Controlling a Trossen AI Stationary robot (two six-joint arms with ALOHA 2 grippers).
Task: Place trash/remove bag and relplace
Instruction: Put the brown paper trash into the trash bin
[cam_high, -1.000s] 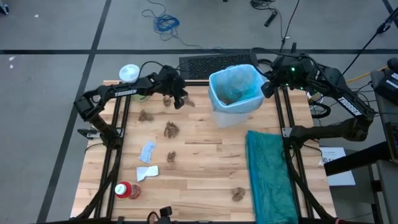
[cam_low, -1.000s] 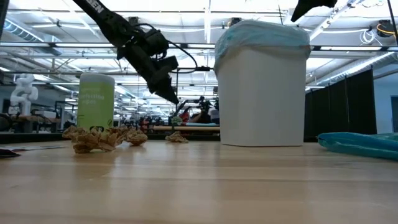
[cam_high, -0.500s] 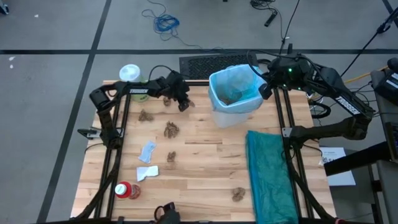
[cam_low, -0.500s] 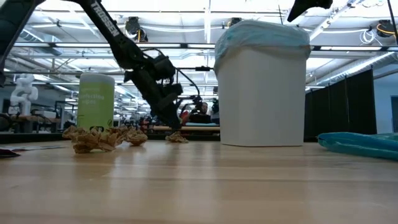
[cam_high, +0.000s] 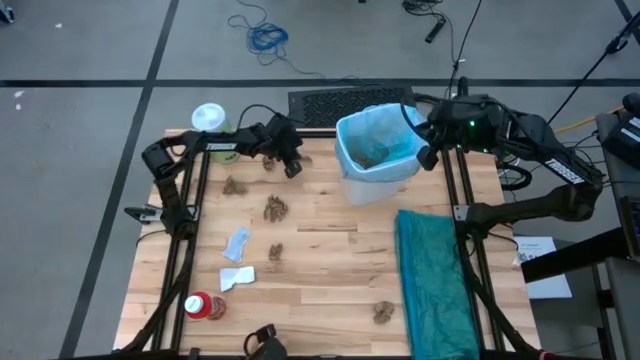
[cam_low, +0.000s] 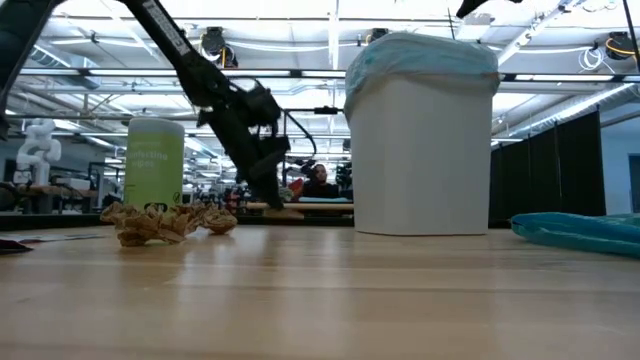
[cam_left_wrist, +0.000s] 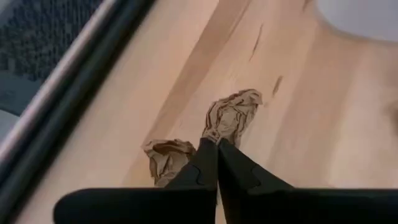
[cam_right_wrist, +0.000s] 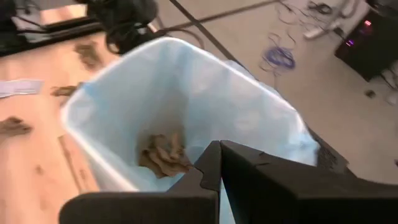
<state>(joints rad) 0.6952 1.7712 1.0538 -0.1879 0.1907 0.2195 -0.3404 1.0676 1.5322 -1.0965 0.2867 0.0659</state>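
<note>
Two dark fingers of the left gripper (cam_left_wrist: 217, 144) press together beside a crumpled paper wad (cam_left_wrist: 231, 115) at the table's (cam_high: 320, 250) far edge. Right gripper (cam_right_wrist: 220, 146), closed empty, hovers over the blue bag (cam_high: 352, 135) lining the wastebasket (cam_low: 420, 160).

The left arm is stretched across the table's far left part, its wrist angled steeply down. The left gripper (cam_left_wrist: 217, 144) is lowered to the tabletop, its fingers pressed together. The right arm is bent at the far right edge, and the right gripper (cam_right_wrist: 220, 147) is held raised, fingers closed together.
</note>
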